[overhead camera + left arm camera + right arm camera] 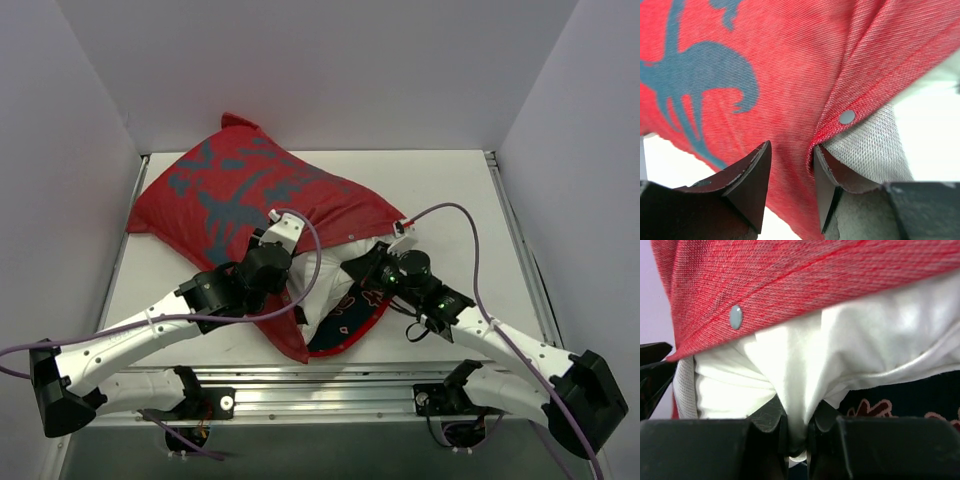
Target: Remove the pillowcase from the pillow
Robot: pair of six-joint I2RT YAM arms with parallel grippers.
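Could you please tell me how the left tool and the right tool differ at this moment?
The left tool stands open, its fingers apart against the edge of the red pillowcase; the right tool is shut. The left tool pinches nothing that I can see, while the right tool clamps a fold of the white pillow. Both sit at the pillowcase's open end.
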